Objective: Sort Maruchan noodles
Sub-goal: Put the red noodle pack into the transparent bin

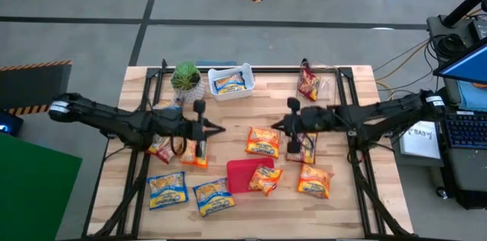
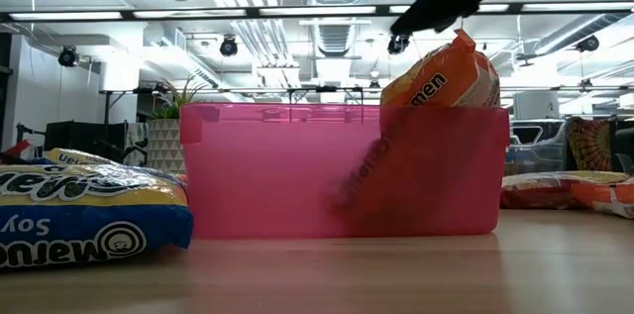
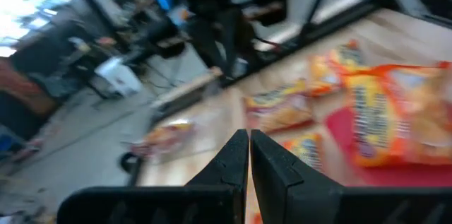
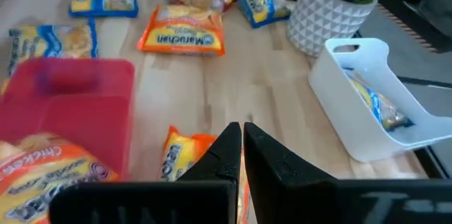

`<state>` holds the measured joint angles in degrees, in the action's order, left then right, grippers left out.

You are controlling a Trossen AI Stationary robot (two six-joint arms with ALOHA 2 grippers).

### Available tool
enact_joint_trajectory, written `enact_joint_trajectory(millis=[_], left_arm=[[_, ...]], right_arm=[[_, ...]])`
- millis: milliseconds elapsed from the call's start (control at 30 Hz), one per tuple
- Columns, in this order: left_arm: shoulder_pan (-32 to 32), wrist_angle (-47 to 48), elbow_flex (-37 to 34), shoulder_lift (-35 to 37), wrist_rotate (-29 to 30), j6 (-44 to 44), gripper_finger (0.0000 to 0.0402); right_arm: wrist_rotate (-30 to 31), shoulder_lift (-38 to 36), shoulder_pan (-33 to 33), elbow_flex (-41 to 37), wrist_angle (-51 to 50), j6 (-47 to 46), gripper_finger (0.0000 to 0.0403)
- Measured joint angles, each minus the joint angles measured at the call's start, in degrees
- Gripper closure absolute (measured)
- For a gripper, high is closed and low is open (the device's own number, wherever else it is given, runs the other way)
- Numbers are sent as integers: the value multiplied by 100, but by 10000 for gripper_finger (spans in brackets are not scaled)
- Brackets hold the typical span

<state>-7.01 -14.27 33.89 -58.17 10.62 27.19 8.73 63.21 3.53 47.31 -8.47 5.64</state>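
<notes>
Pink bin (image 1: 242,174) amid scattered noodle packets (image 1: 262,141)

Pink bin (image 1: 242,174), white bin (image 1: 230,81), blue-and-yellow packet (image 1: 167,190), orange packet (image 1: 263,141).

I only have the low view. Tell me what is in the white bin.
Observer: The white bin, beside the potted plant, holds one blue-and-yellow packet.
Operator: Now report both grippers. My view cuts them off.
Observer: The left gripper and the right gripper are both shut and hold nothing. They face each other above the middle of the table.
</notes>
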Motion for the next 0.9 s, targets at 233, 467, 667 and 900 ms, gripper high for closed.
enact_joint_trajectory(millis=[233,467,667,900], left_arm=[[488,-479,-418,442,404,-154,402],[503,-309,-409,482,947,-479,402],[496,-139,-397,427,950,-521,402],[496,-59,-400,439,952,-521,402]], right_arm=[[-109,88,-758,0,25,-100,394],[-164,109,-905,355,-414,-997,383],[-170,441,-920,1254,-1948,-1824,308],[-172,1267,-920,2438,-3891,-1249,197]])
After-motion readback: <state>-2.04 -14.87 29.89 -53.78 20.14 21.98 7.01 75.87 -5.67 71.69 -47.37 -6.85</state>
